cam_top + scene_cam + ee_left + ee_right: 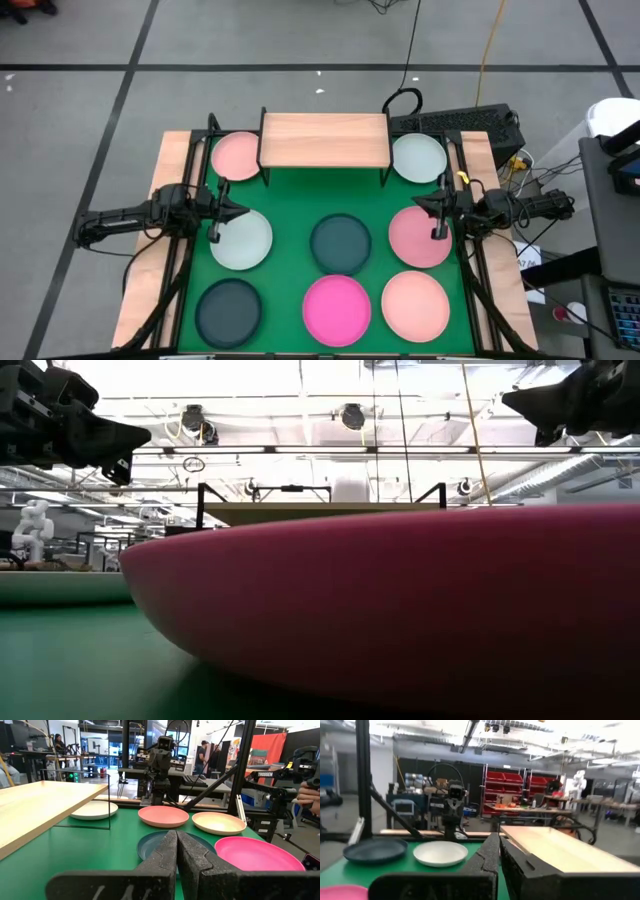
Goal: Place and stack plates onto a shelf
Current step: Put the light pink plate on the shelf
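Observation:
Several plates lie flat on the green mat: light pink and mint-white at either end of the shelf, then mint-white, dark teal and rose across the middle. Another dark one, magenta and peach lie along the near edge. The light-wood shelf stands on thin black legs at the far edge, with nothing on it. My left gripper hovers shut at the mat's left side, and my right gripper hovers shut at the right side. Both point inward, above the plates.
Black frame rails and wooden strips run along both sides of the mat. Cables and a keyboard lie behind the shelf at the far right. Bare green mat lies between the shelf and the middle row of plates.

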